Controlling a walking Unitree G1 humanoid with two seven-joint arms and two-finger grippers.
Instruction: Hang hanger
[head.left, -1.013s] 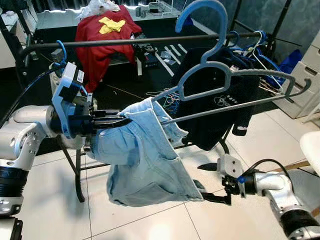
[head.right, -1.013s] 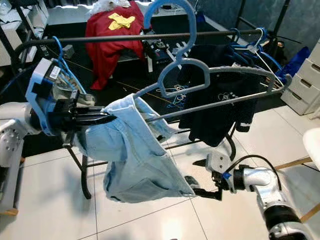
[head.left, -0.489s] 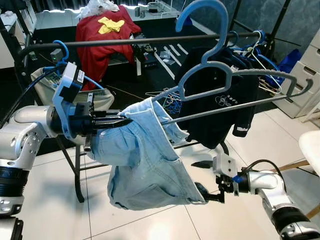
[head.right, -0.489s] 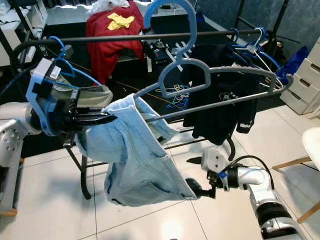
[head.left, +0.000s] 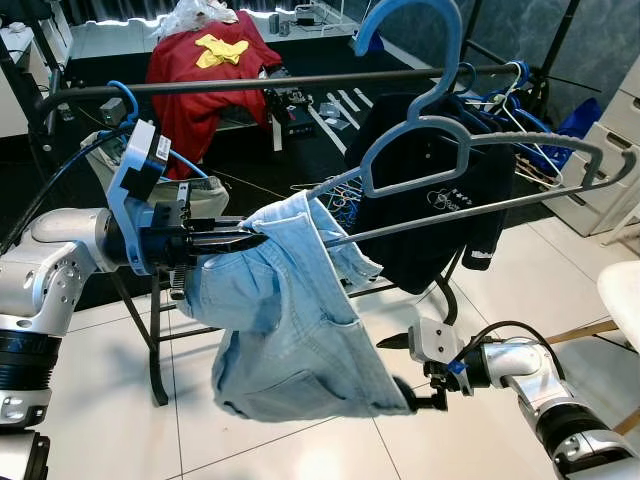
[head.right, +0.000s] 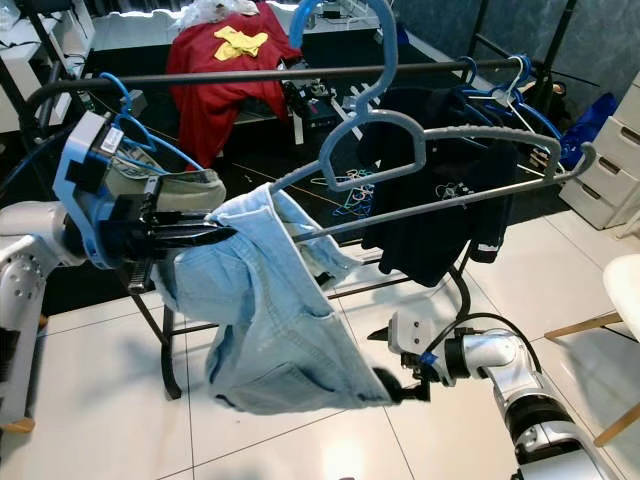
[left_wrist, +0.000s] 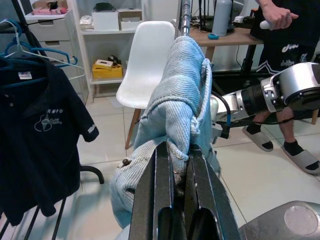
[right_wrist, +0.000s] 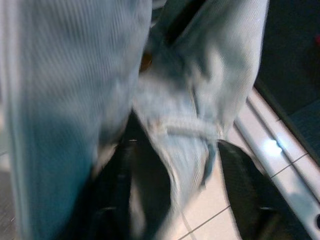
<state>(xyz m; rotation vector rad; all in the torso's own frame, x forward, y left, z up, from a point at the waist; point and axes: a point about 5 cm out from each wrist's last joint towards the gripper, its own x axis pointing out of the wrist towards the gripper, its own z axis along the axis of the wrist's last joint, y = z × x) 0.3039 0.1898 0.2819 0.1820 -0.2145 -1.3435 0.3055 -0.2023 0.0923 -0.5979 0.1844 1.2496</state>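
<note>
Only the left gripper carries the load. At centre left, the left gripper (head.left: 245, 240) is clamped on the end of the blue hanger (head.left: 470, 150), where the denim shorts (head.left: 290, 330) drape over its bar. At lower right, the right gripper (head.left: 405, 365) is spread wide around the shorts' waistband. Ideally the hanger stays level while its hook rises over the rack rail (head.left: 280, 82) across the upper frame. Boxes stand on the shelves.

The denim shorts (head.left: 290, 310) are covering the hanger's (head.left: 470, 170) near end at frame centre. Blur is smearing the right gripper (right_wrist: 175, 185) close-up. The upper edge is cropping a person (left_wrist: 290, 30) at upper right of the left wrist view.
</note>
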